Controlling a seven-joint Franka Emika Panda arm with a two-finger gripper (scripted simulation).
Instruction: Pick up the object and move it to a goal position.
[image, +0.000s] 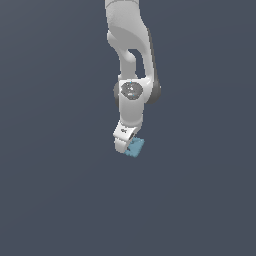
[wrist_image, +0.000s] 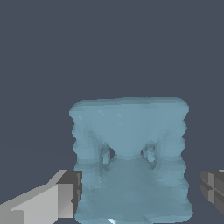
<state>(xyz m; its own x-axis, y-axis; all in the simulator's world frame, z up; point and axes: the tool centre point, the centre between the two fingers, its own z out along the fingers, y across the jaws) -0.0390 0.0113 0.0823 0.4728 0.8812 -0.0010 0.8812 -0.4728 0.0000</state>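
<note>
The object (wrist_image: 131, 131) is a light-blue blocky piece, roughly square, with two small holes and wavy sides. In the wrist view it fills the space between the fingers of my gripper (wrist_image: 144, 192). One dark pad (wrist_image: 75, 192) is at the object's side. The other pad (wrist_image: 212, 187) stands off from it with a visible gap. The jaws are open around the object. In the exterior view the object (image: 135, 147) sits at the tip of the white gripper (image: 125, 148), partly hidden by a finger.
The white arm (image: 131, 60) comes down from the top of the exterior view. A plain dark grey surface (image: 60, 190) lies all around.
</note>
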